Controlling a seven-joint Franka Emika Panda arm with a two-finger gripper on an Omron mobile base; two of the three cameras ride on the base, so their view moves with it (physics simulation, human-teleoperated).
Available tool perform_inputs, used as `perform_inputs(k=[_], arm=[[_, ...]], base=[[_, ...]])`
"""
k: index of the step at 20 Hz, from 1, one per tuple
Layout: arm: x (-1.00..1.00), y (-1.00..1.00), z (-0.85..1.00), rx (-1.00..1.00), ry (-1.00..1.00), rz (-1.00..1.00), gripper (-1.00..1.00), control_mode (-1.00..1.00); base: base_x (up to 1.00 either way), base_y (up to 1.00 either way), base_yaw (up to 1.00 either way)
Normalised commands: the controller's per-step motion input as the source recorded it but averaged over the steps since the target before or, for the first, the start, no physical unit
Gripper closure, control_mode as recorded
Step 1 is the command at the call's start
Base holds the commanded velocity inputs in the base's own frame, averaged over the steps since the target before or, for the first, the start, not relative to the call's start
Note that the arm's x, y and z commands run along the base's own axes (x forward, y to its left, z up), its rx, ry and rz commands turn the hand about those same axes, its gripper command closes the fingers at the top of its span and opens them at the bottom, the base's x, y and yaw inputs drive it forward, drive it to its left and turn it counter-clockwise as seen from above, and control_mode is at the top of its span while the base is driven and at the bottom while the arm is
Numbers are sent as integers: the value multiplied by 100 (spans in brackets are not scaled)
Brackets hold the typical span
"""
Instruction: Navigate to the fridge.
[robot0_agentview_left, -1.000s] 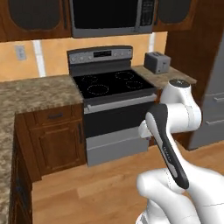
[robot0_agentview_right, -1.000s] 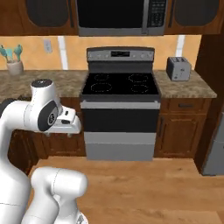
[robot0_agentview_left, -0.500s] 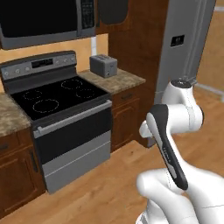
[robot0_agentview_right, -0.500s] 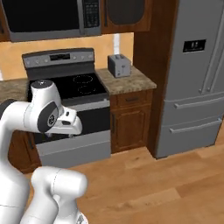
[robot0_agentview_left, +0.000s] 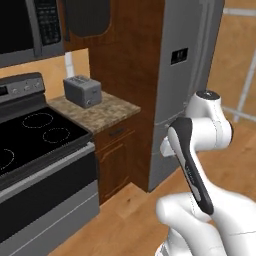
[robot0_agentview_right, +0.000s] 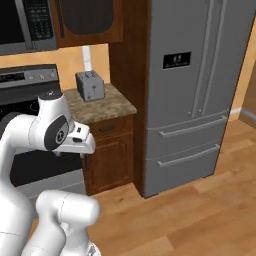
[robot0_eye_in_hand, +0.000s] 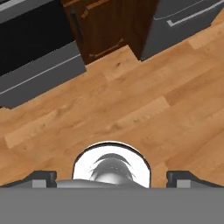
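Observation:
The fridge (robot0_agentview_right: 195, 100) is a tall grey steel French-door unit with two long vertical handles, a small black dispenser panel and two bottom drawers. It fills the right half of the right base view. In the left base view the fridge (robot0_agentview_left: 185, 75) rises behind my arm. Its lower drawer corner (robot0_eye_in_hand: 183, 17) shows at the top right of the hand view. My gripper (robot0_eye_in_hand: 112, 177) points down at the wooden floor, open, with nothing between its fingertips (robot0_eye_in_hand: 43, 177). The hand (robot0_agentview_right: 82, 145) is tucked close to the arm.
A silver stove with black cooktop (robot0_agentview_left: 40, 150) stands at the left under a microwave (robot0_agentview_left: 30, 30). A toaster (robot0_agentview_right: 90, 85) sits on a short granite counter over a dark wood cabinet (robot0_agentview_right: 110, 155), beside the fridge. Open wooden floor (robot0_eye_in_hand: 131, 109) lies ahead.
The whole picture has shifted: the base has moved and turned right. The stove has slid to the left edge, the fridge is now larger and central. The arm keeps its pose.

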Motion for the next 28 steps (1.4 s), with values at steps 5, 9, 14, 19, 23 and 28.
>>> perform_inputs(k=[5, 9, 14, 19, 23, 28], arm=[[0, 0, 0, 0, 0, 0, -100, 100], [0, 0, 0, 0, 0, 0, -100, 100], [0, 0, 0, 0, 0, 0, -100, 100], [0, 0, 0, 0, 0, 0, -100, 100], [0, 0, 0, 0, 0, 0, -100, 100], [0, 0, 0, 0, 0, 0, -100, 100]], base=[[100, -86, -2], [100, -94, 8], [100, -94, 20], [98, -82, 27], [83, -82, 28], [74, -64, 28]])
